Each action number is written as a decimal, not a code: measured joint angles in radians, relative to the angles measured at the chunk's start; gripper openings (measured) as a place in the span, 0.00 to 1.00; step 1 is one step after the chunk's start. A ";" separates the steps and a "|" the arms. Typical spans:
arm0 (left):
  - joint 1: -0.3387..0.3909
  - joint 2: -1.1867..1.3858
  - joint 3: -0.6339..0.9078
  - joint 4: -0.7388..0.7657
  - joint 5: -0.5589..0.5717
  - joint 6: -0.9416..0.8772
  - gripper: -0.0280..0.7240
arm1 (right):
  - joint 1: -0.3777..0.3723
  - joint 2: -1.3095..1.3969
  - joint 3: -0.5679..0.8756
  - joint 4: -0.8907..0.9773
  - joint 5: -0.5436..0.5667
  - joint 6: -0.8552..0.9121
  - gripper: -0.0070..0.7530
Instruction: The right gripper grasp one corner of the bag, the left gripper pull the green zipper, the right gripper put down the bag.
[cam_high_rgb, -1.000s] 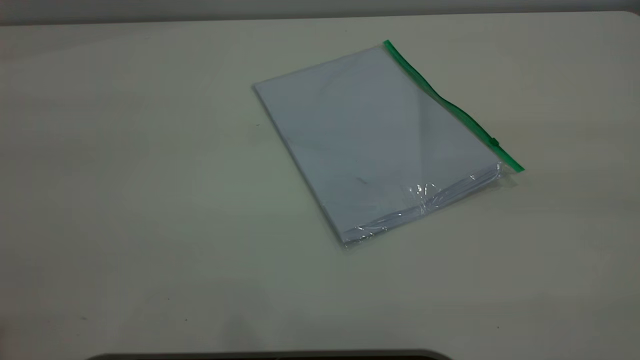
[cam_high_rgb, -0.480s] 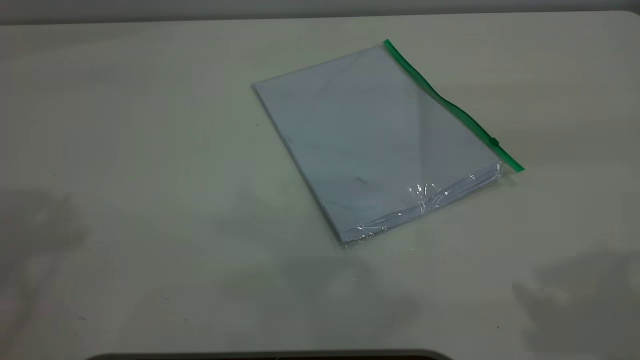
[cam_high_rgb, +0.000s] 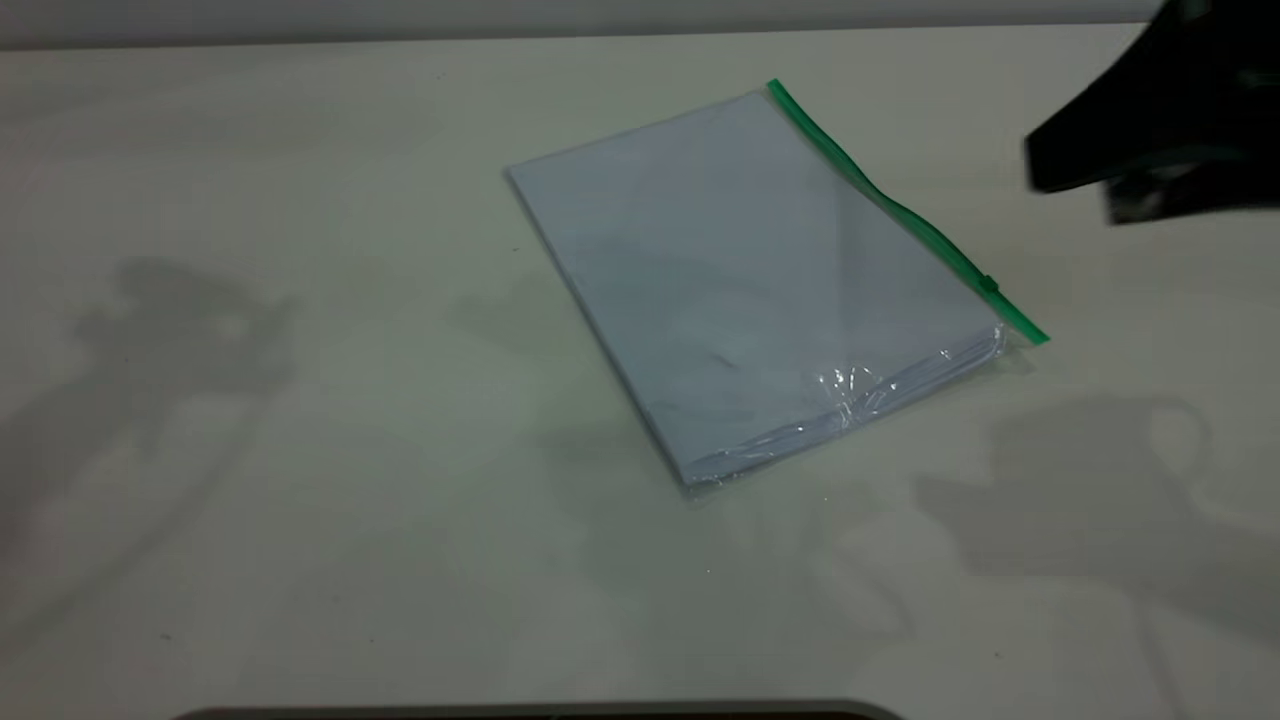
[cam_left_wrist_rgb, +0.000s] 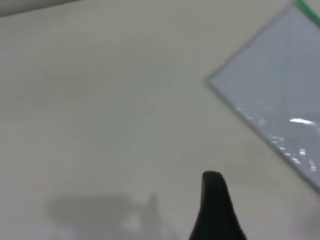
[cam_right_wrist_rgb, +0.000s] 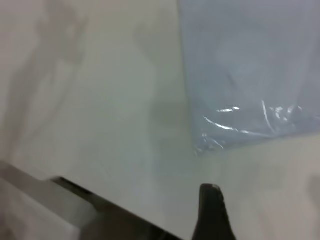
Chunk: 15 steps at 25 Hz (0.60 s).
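Right gripper (cam_high_rgb: 1040, 175) hangs in the air at the exterior view's upper right, blurred dark shape; one jaw tip shows in the right wrist view, so jaw state: cannot tell, nothing held. Out from those jaws, below and toward the desk's middle, is the green zipper (cam_high_rgb: 893, 208), running along the bag edge nearest this gripper, with its slider tab (cam_high_rgb: 988, 284) close to the near end. The corner of the bag (cam_high_rgb: 1035, 336) where the strip ends sits just past the slider, well apart from the jaws and lower. The bag (cam_high_rgb: 740, 290) lies flat on the desk (cam_high_rgb: 300, 450), clear plastic over white sheets, crinkled at its near short edge, untouched. Left gripper (cam_left_wrist_rgb: 212, 182): only one jaw tip in its wrist view, over bare desk, bag beside and beyond it; not in the exterior view except as a shadow; open or closed cannot tell. Step in hand, by my read: the approach for the first grasp, nothing done yet. Next move likely calls for the right jaws to descend to the corner by the slider, open enough to pinch the thin strip end off the desk without shoving the bag; flat plastic may slide.
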 joint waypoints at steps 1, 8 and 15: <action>-0.013 0.029 -0.010 -0.031 0.002 0.044 0.82 | 0.000 0.048 0.000 0.062 0.010 -0.058 0.77; -0.052 0.193 -0.102 -0.091 0.077 0.086 0.82 | 0.000 0.358 -0.040 0.316 0.079 -0.332 0.77; -0.054 0.268 -0.195 -0.019 0.099 0.008 0.82 | 0.000 0.564 -0.176 0.343 0.079 -0.373 0.77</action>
